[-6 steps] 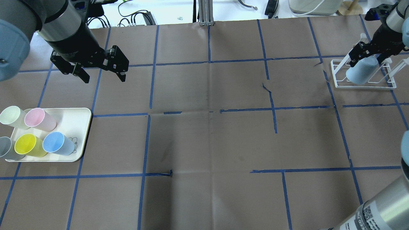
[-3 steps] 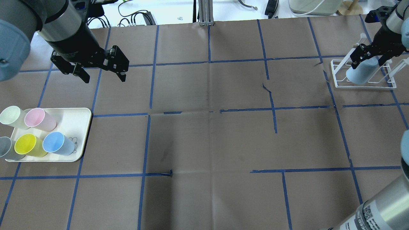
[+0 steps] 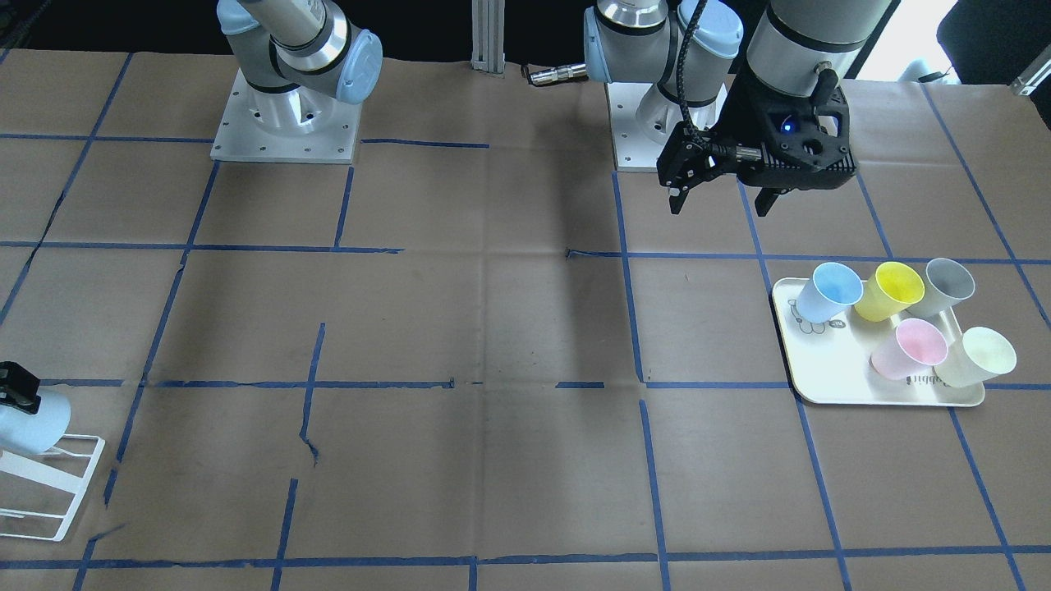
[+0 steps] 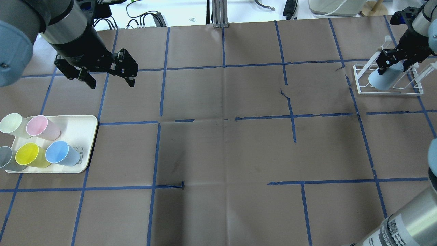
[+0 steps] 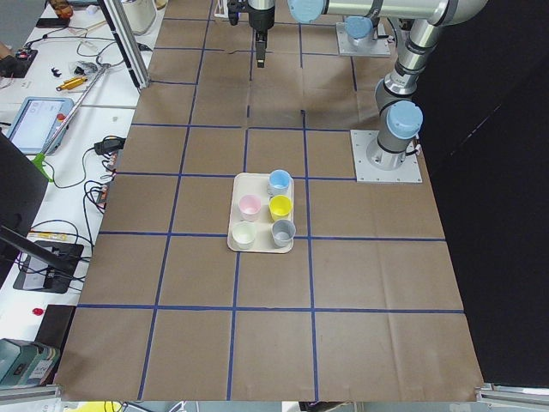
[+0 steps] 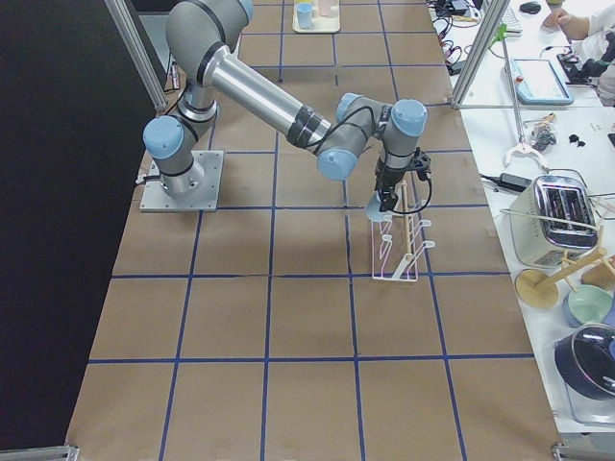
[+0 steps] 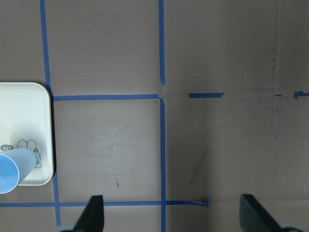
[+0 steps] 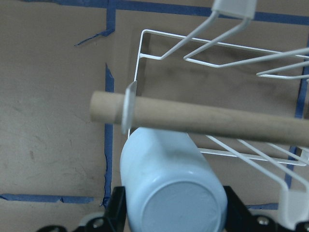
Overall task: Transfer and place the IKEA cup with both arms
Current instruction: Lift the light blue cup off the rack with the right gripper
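My right gripper (image 4: pixel 396 64) is closing on the pale-blue IKEA cup (image 4: pixel 383 79), which sits tilted on the white wire rack (image 4: pixel 362 89) at the far right. In the right wrist view the cup (image 8: pixel 169 188) sits base-first between the fingers (image 8: pixel 117 208), just below a wooden peg (image 8: pixel 203 118) of the rack. The cup also shows at the left edge of the front view (image 3: pixel 29 423). My left gripper (image 4: pixel 111 84) is open and empty, hovering above the table beyond the tray (image 4: pixel 83 128). A second blue cup (image 4: pixel 61 153) stands on that tray.
The cream tray (image 3: pixel 829 373) also holds a pink cup (image 4: pixel 42 127), a yellow cup (image 4: pixel 32 155), a pale-green cup (image 4: pixel 13 124) and a grey cup (image 4: pixel 6 159). Blue tape lines grid the brown paper table. Cables lie beyond the far edge.
My right gripper has begun to close on the blue cup. The left arm has not moved.
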Robot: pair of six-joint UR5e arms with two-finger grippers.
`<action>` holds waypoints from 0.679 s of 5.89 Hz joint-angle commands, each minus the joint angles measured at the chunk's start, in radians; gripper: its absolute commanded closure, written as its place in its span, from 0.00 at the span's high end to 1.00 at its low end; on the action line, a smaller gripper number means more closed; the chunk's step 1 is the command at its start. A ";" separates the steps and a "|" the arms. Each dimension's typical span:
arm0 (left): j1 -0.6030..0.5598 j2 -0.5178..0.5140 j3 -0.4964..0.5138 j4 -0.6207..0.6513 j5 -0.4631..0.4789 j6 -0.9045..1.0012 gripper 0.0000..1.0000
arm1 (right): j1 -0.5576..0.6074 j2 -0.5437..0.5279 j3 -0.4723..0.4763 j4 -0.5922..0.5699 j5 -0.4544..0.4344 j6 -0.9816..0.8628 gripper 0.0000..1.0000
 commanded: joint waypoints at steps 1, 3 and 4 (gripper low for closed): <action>0.000 0.000 0.000 0.000 -0.002 0.000 0.98 | -0.001 -0.005 -0.015 0.001 -0.005 -0.001 0.39; 0.000 0.000 0.000 0.000 -0.008 0.000 0.98 | -0.001 -0.028 -0.036 0.006 0.000 0.000 0.37; 0.000 -0.002 0.000 0.000 -0.008 0.000 0.98 | -0.001 -0.060 -0.054 0.020 0.006 0.000 0.37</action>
